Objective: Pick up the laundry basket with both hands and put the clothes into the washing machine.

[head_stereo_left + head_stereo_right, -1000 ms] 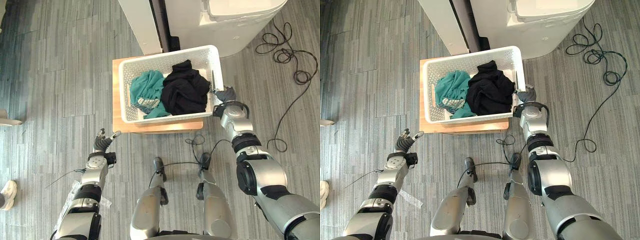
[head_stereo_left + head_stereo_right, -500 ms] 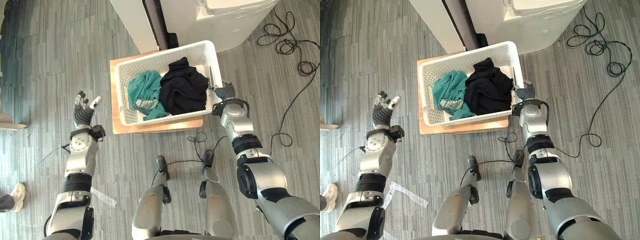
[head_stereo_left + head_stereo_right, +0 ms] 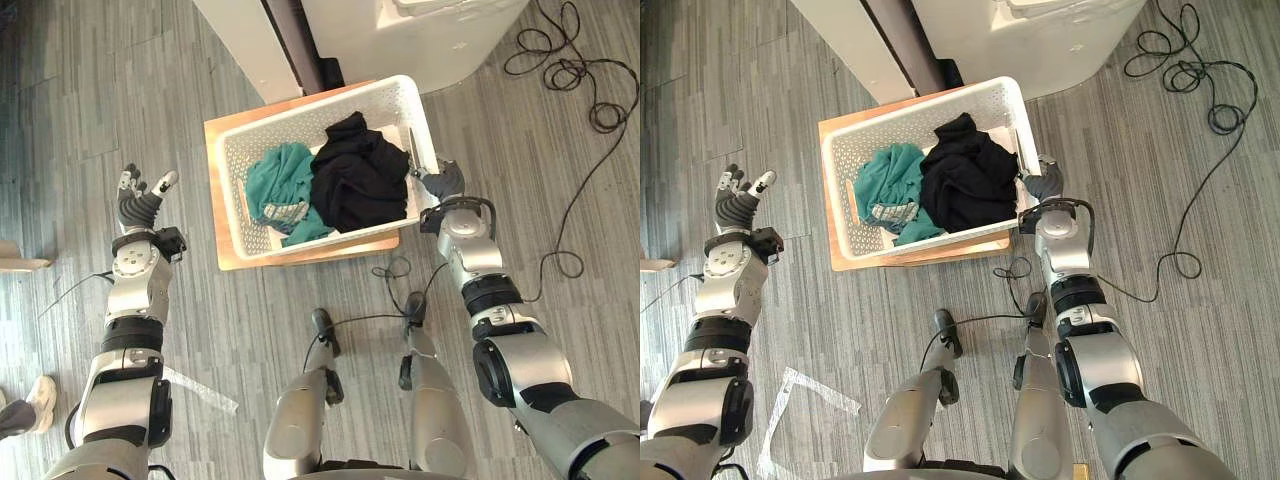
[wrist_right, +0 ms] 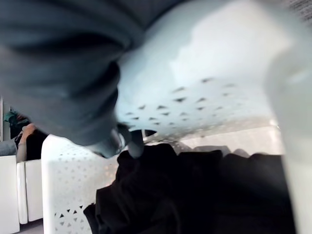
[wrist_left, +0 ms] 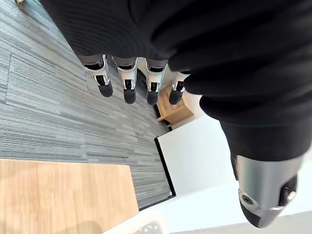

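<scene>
Laundry basket (image 3: 318, 241), holding teal and black clothes (image 3: 358, 180), sits skewed on low wooden worktop (image 3: 226, 245); right hand (image 3: 444, 183) grasps its right rim; left hand (image 3: 138, 205) released, raised well apart.

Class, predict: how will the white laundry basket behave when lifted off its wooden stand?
Probably stiff: the laundry basket shows straight perforated walls. Likely light, carrying only black clothes and a teal garment. Might tip one-handed: right hand at one end, left hand apart.
</scene>
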Robot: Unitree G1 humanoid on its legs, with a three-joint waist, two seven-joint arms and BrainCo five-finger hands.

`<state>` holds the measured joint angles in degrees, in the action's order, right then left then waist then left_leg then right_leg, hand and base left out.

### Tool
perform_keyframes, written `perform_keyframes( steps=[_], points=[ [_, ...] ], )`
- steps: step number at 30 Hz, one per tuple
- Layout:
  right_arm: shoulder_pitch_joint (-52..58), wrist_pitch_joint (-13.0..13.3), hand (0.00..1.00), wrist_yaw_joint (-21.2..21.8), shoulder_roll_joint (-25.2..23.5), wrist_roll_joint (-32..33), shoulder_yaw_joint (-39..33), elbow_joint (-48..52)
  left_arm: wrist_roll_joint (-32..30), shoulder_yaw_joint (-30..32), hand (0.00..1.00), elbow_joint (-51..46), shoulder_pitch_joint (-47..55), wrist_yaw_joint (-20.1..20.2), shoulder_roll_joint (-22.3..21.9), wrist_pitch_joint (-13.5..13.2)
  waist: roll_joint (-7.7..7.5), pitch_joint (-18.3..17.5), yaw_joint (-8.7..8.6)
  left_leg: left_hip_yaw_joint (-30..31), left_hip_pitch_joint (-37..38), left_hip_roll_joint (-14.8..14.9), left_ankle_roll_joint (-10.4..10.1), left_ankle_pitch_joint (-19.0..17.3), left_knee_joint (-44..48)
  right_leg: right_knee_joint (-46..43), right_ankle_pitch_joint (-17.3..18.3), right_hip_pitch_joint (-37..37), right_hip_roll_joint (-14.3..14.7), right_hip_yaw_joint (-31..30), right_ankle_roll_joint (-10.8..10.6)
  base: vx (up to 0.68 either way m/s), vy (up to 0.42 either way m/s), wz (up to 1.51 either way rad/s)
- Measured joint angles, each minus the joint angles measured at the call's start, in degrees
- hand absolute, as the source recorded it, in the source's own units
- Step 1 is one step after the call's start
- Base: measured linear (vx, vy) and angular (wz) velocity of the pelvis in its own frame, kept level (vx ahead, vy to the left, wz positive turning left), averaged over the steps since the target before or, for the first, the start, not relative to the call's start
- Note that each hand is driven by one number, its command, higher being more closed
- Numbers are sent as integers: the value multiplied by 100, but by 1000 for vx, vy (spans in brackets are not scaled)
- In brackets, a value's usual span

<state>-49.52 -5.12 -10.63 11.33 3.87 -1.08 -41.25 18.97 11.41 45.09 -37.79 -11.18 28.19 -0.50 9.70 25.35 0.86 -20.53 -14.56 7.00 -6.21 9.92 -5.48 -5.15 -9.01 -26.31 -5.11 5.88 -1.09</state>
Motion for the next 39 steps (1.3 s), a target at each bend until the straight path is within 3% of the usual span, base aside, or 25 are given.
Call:
perform_keyframes(
  steps=[7,10,16,24,39],
  points=[
    [164,86,100,-24,-67,2,38,252,-121,1,0,807,-455,14,-11,199,-10,2,-47,-77,-90,11,0,0,-21,-401,193,-324,4,-94,21,3,-40,-6],
    [217,112,100,-63,-168,6,126,316,-177,-3,0,1015,-607,98,-45,266,-28,6,-173,-123,-97,10,-2,-1,-36,-541,277,-411,-10,-125,-4,19,-40,-3],
    [400,142,100,-167,-349,3,474,750,-174,-13,0,1206,-1141,108,-464,307,-100,20,-323,-326,-168,25,-18,-14,-37,-708,347,-634,-10,-261,6,24,-35,-9],
    [674,145,100,-320,-402,-13,658,1249,-176,37,0,1395,-1322,-165,-497,400,-227,41,-349,-591,-169,17,-111,-88,-39,-821,394,-817,21,-442,11,15,-35,-12],
    [949,144,100,-452,-395,-129,822,1582,-192,375,0,1398,-1317,-292,-603,507,-315,19,-357,-710,-155,18,-112,-92,-38,-775,389,-818,27,-486,7,17,-23,-1]
  ],
)
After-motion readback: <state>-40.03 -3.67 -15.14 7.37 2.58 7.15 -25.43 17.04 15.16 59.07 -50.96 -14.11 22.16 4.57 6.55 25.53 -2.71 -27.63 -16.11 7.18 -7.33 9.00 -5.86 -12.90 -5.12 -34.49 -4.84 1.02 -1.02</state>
